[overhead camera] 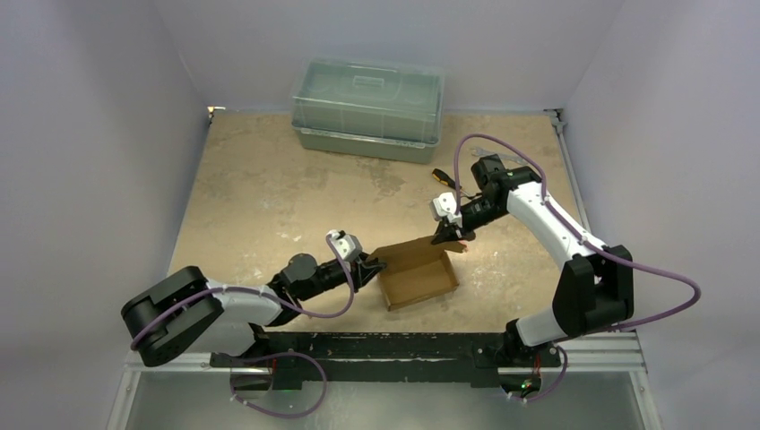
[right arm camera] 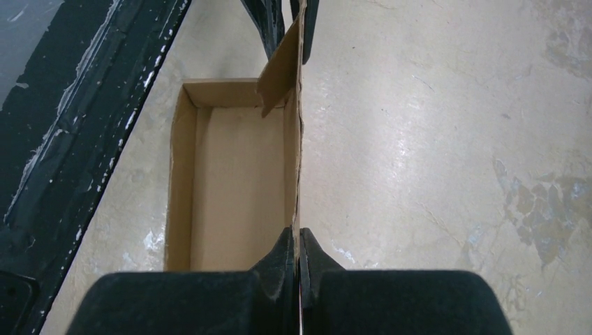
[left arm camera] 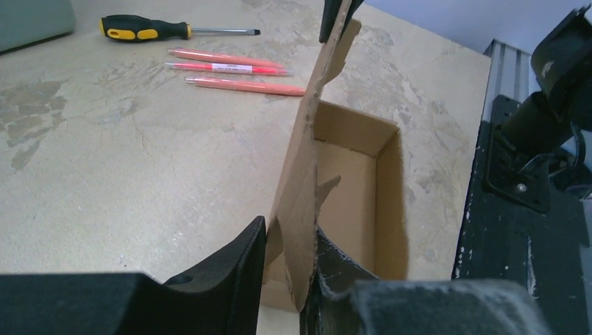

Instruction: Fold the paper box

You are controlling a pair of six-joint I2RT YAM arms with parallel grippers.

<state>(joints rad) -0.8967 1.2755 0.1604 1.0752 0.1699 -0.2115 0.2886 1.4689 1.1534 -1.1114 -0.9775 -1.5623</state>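
Observation:
The brown paper box [overhead camera: 419,278] lies as an open tray in the middle of the table, its long lid flap [overhead camera: 414,248] standing upright along the far side. My left gripper [overhead camera: 372,265] holds the flap's left end. In the left wrist view the flap [left arm camera: 307,139] and a folded side tab sit pinched between the fingers of the left gripper [left arm camera: 290,230]. My right gripper [overhead camera: 448,235] is shut on the flap's right end. From the right wrist, the thin card edge [right arm camera: 299,139] runs out of the closed right gripper [right arm camera: 298,234], beside the tray floor [right arm camera: 237,174].
A large green-grey lidded plastic container [overhead camera: 367,107] stands at the back. A yellow-and-black screwdriver [left arm camera: 146,29] and three orange pens [left arm camera: 230,70] lie beyond the box. The black base rail [overhead camera: 385,345] runs along the near edge.

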